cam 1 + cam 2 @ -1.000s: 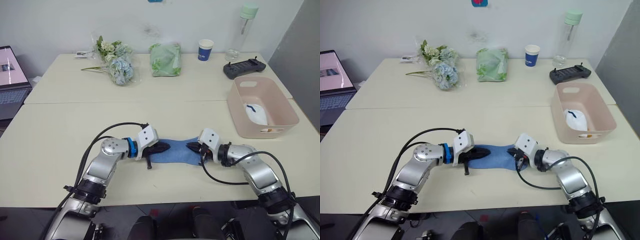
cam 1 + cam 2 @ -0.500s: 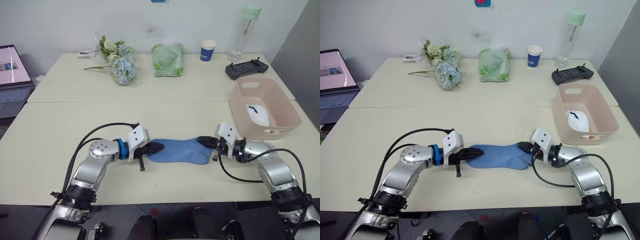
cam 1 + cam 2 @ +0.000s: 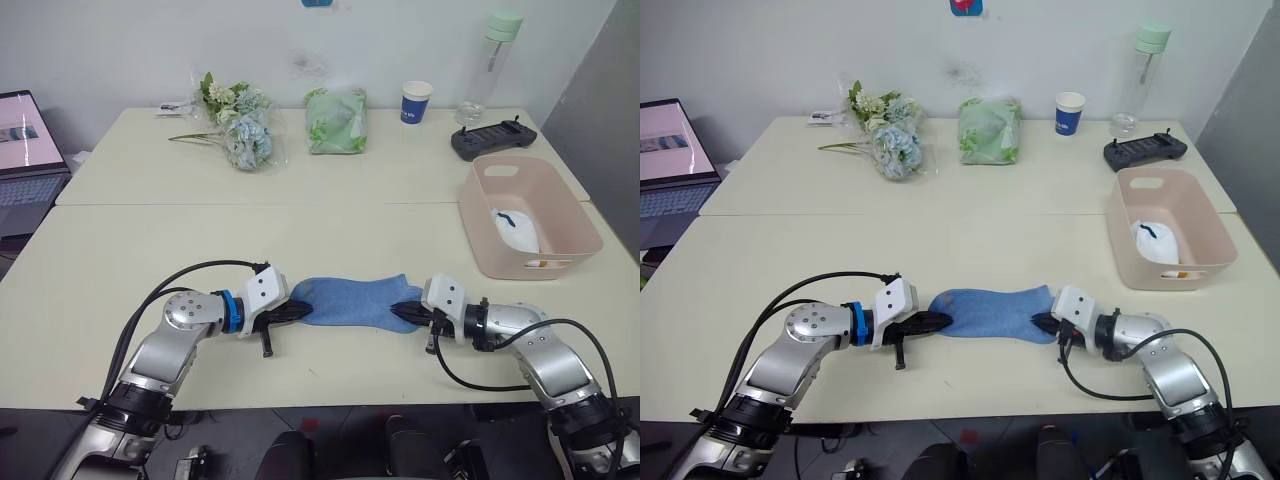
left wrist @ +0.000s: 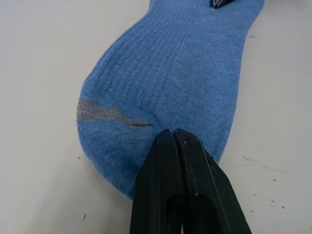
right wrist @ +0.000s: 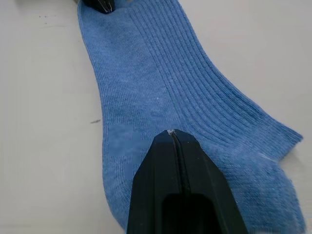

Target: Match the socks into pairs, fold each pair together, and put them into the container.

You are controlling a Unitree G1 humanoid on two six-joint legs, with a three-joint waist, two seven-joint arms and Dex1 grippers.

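A light blue sock lies stretched flat on the near table, between my two grippers. My left gripper rests shut on its toe end, beside a grey seam line. Closed black fingers press on the fabric there. My right gripper rests shut on the opposite cuff end. At the right stands the pale pink container, with a white sock lying inside.
On the far table are a flower bunch, a green bundle in plastic, a blue-and-white paper cup, a clear bottle and a black controller. A laptop sits at the far left.
One second ago the sock already lay flat under the close-set grippers. They have moved apart, sliding over it, and both still rest shut on its ends.
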